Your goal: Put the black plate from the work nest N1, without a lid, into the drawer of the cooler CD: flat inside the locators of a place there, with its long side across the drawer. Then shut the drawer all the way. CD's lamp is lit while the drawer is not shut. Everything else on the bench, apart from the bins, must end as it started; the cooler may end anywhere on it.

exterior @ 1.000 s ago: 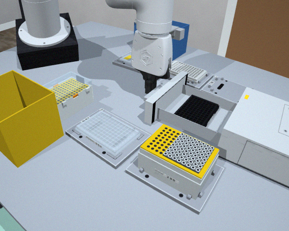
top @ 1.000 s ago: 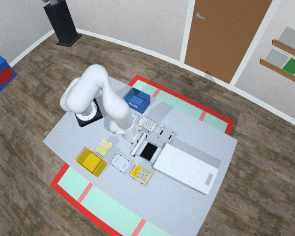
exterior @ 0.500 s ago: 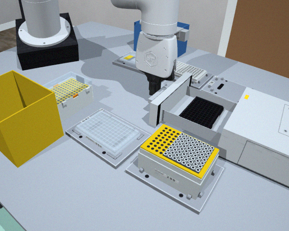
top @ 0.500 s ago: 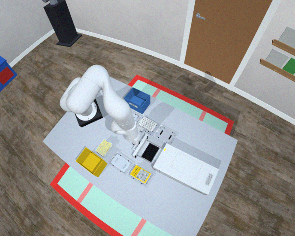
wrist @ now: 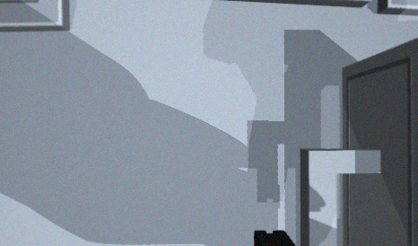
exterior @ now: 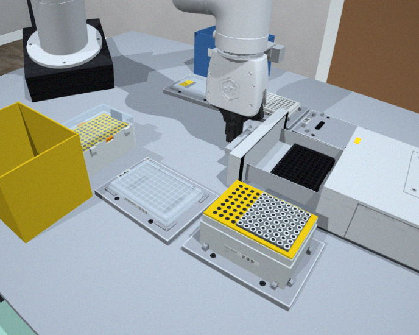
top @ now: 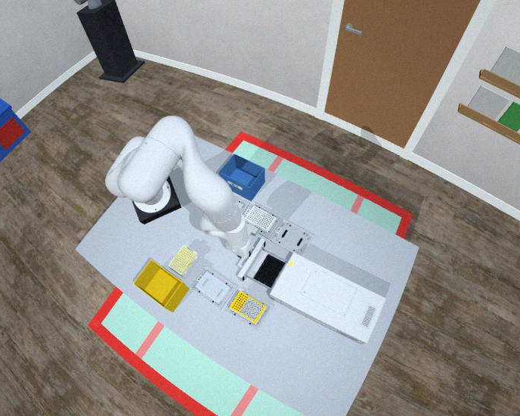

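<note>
The black plate (top: 268,270) (exterior: 303,165) lies flat in the open drawer of the white cooler (top: 327,290) (exterior: 382,172), with its long side across the drawer. The drawer's front panel (top: 247,265) (exterior: 256,138) (wrist: 381,112) stands out from the cooler body. The yellow lamp (top: 291,263) (exterior: 357,140) on the cooler's top is lit. My gripper (top: 242,256) (exterior: 233,134) (wrist: 271,238) is shut and empty. It hangs low, with its dark fingertips close against the outer face of the front panel, on the side away from the cooler.
An empty grey nest (top: 292,237) (exterior: 320,125) and a white plate (top: 260,218) (exterior: 280,102) lie behind the drawer. A yellow-topped tip box (top: 247,306) (exterior: 264,215), a clear lidded plate (top: 212,286) (exterior: 154,189), a small tip box (exterior: 102,129), a yellow bin (top: 159,284) (exterior: 26,169) and a blue bin (top: 242,175) stand around.
</note>
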{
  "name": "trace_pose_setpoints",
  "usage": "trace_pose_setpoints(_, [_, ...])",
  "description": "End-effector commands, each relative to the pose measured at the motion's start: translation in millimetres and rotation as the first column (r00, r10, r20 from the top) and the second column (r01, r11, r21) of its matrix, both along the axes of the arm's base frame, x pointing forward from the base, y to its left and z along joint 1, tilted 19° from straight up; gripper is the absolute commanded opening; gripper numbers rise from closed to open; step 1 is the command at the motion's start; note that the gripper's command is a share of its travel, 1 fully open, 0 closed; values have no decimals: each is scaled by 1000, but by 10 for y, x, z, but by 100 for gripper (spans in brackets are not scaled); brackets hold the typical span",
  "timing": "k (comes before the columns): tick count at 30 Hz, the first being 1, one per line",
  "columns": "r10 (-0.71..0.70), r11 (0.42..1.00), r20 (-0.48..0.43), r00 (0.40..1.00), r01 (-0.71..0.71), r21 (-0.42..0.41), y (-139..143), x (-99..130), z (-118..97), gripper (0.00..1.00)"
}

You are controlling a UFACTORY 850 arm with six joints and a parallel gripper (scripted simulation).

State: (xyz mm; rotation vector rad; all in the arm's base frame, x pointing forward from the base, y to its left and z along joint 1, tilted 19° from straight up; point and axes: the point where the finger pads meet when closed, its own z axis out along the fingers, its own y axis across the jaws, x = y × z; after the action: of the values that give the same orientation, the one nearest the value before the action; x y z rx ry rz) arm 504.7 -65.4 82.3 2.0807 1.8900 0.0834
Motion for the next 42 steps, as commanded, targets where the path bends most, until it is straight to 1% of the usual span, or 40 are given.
trace_pose_setpoints(1, [-1, 1000, -6, 1000, 1, -2, -6, 99, 32, 0])
trace_pose_setpoints(7, [-1, 1000, -6, 1000, 1, -2, -6, 99, 32, 0])
trace_pose_setpoints(30, [-1, 1000, -6, 1000, 1, -2, -30, 435, 128, 0])
trace_pose_setpoints(38, [-1, 1000, -6, 1000, 1, -2, -30, 443, 130, 0])
trace_pose_setpoints(42, [-1, 1000, -6, 1000, 1, -2, -35, 507, 148, 0])
